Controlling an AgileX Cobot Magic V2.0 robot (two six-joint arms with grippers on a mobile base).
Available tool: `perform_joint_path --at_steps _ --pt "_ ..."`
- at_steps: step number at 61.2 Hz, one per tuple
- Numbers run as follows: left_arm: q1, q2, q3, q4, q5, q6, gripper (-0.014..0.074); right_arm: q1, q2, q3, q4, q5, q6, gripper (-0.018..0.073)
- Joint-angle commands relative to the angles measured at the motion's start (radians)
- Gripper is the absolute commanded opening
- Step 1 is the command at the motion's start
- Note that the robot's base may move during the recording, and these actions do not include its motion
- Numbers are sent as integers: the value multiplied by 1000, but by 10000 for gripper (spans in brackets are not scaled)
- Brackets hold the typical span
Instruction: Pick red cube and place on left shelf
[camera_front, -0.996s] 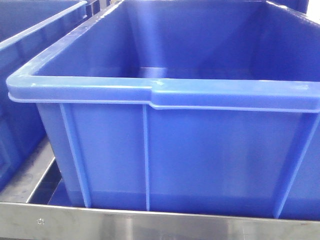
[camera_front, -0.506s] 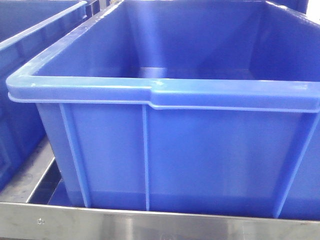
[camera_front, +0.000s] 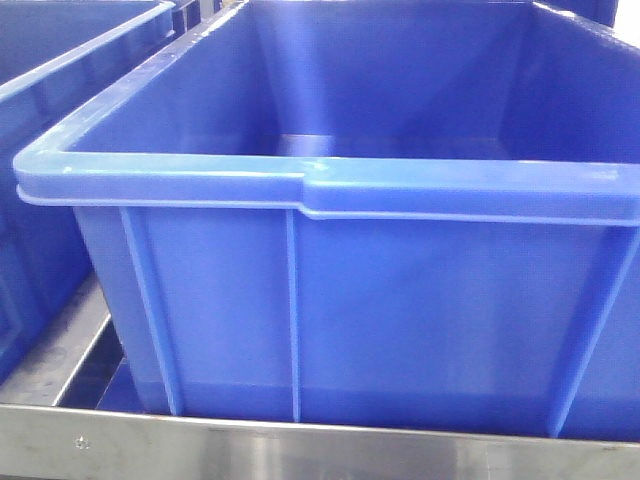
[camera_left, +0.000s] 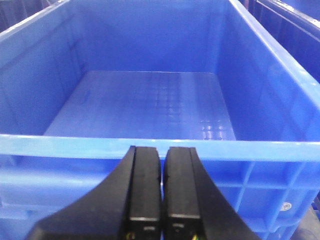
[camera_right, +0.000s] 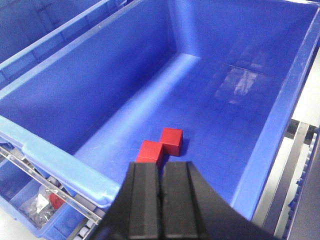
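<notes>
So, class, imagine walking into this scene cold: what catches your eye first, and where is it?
Two red cubes stand out, touching at a corner on the floor of a big blue bin, just beyond the shut right claw. The left claw, also shut, faces another blue bin with nothing in it.

The right bin (camera_right: 280, 105) is open on top with a wide bare floor, two red cubes (camera_right: 161, 145) lying near its front wall, while the left bin (camera_left: 280, 95) is also open-topped, only its high walls and rim barring a sideways approach.
</notes>
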Motion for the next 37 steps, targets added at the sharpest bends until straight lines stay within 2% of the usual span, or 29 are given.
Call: perform_joint_path --at_steps 1,11,18,22,31,37 --pt "1 -16 23 -5 -88 -1 102 0 10 -27 8 -75 -5 55" --pt "1 -16 23 -5 -88 -1 102 -1 10 -16 8 -117 -5 55" --pt "1 -16 23 -5 -88 -1 102 -42 10 21 7 -242 -5 55" --pt "1 -16 23 -5 -88 -1 102 -103 5 46 7 -326 -5 55" --pt "1 -16 23 -5 -88 -1 102 -297 -40 134 7 -532 -5 55" --pt "1 -16 23 -5 -88 -1 102 -415 -93 211 7 -606 -5 55"
